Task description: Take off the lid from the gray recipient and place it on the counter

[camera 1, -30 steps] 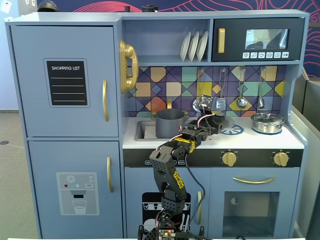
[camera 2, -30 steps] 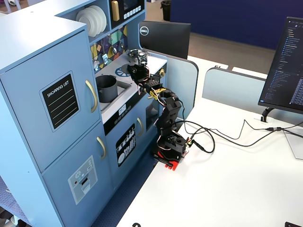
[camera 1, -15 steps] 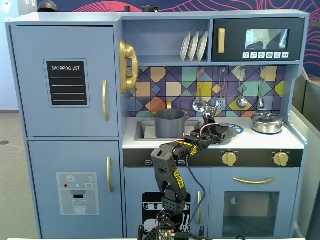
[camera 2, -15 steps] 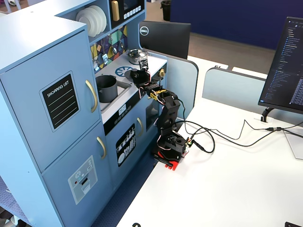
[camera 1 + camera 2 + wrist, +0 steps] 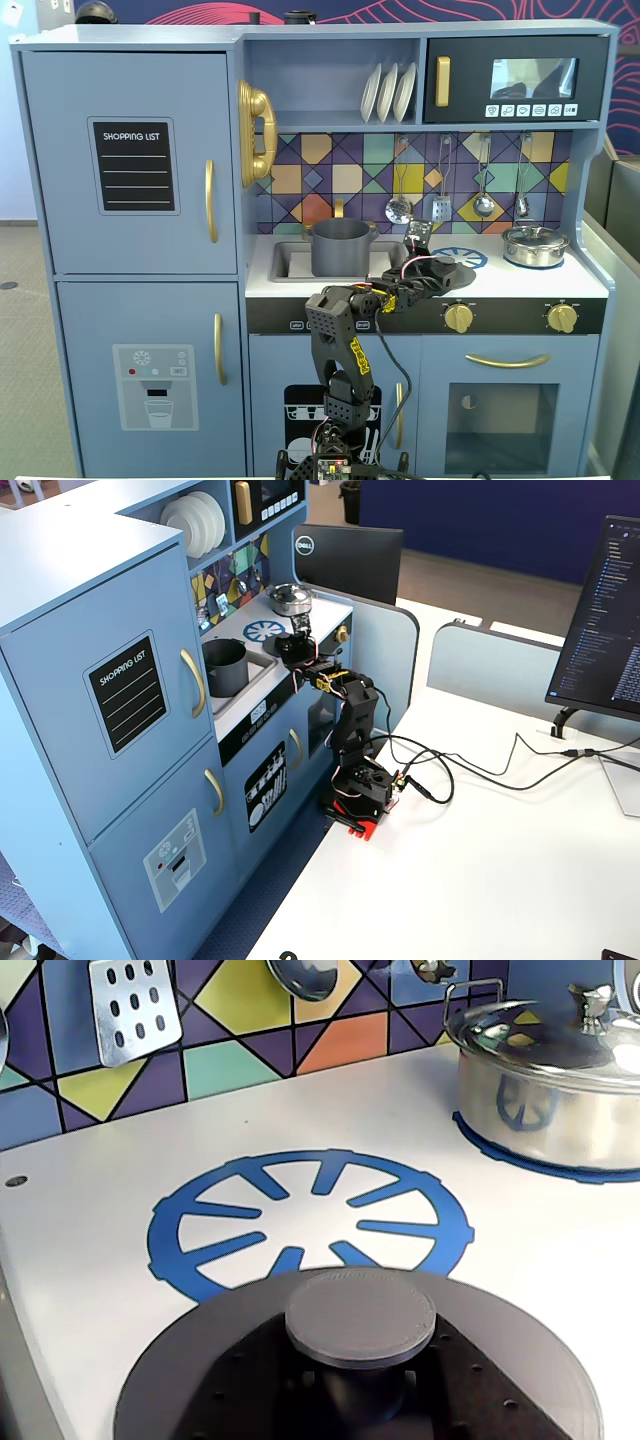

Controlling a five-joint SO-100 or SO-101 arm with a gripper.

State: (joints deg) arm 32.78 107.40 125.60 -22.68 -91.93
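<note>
Left to right in a fixed view: gray recipient (image 5: 340, 247) stood uncovered in the sink; the lid (image 5: 360, 1370), seemingly light and rigid, was at the claw over the counter (image 5: 90, 1250), best held by its knob; finger state indiscernible

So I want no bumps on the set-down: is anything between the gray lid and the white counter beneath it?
Nothing visible. The lid hangs at the claw over bare counter by the blue burner ring; the silver pot stands well aside.
</note>
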